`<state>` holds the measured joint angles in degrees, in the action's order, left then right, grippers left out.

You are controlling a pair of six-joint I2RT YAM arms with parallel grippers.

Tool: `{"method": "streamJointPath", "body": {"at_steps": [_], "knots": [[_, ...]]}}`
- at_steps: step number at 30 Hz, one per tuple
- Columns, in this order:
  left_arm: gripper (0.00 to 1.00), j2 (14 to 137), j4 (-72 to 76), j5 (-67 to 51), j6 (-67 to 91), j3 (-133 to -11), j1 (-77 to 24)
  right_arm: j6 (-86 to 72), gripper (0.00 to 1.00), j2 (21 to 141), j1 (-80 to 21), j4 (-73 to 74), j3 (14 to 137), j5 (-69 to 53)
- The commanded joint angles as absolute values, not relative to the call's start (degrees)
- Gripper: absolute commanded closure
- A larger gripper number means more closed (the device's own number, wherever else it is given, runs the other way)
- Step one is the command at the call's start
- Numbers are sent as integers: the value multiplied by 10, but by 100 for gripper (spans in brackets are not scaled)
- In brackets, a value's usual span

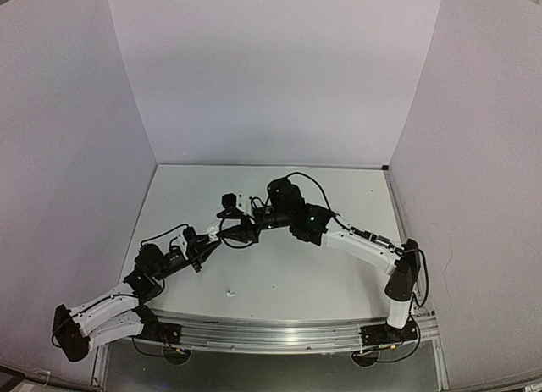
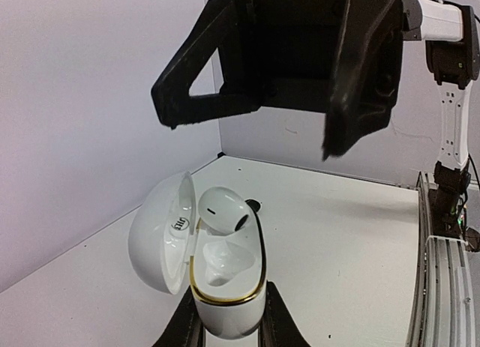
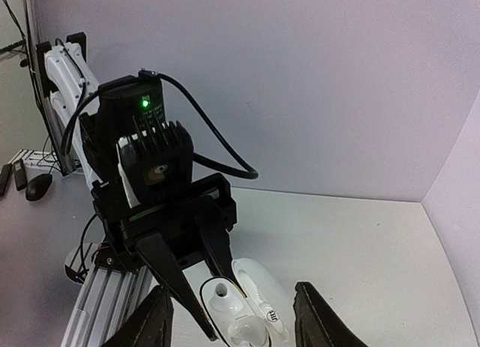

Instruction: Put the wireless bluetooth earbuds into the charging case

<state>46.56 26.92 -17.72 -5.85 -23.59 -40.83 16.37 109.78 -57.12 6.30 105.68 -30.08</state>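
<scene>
while left claw (image 2: 230,322) clamps the case (image 2: 156,240), earbud (image 2: 221,210) stands head-up in it; right claw (image 2: 253,130) apart.

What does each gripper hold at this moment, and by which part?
The left gripper clamps the white charging case by its lower body. The right gripper is open and holds nothing.

- A white table (image 1: 356,197) fills the floor of a booth and meets plain white walls (image 1: 271,70) at its left, far and right edges.
- A silver metal rail (image 1: 271,331) runs along the near edge of the table.
- A tiny white object (image 1: 229,293) lies alone on the tabletop near the rail, left of centre. It is too small to identify.
- A small dark object (image 2: 253,205) lies further back on the surface, partly hidden.
</scene>
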Motion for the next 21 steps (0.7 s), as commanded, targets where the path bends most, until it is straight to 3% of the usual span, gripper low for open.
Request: {"method": "streamJointPath", "body": {"at_steps": [1, 7, 10, 15, 21], "knots": [[100, 456, 288, -141, -57, -244, -397, 78, 42, 1086, -569, 58, 1108, -261], [100, 439, 283, -100, -48, -240, -374, -133, 40, 1037, -570, 90, 1049, -11], [100, 423, 269, -69, -40, -237, -365, -227, 36, 1041, -572, 204, 1028, 82], [100, 395, 247, -34, -37, -236, -344, -261, 35, 1151, -620, 396, 1109, 126], [100, 363, 230, -12, -37, -232, -326, -245, 37, 1303, -678, 498, 1241, 117]]}}
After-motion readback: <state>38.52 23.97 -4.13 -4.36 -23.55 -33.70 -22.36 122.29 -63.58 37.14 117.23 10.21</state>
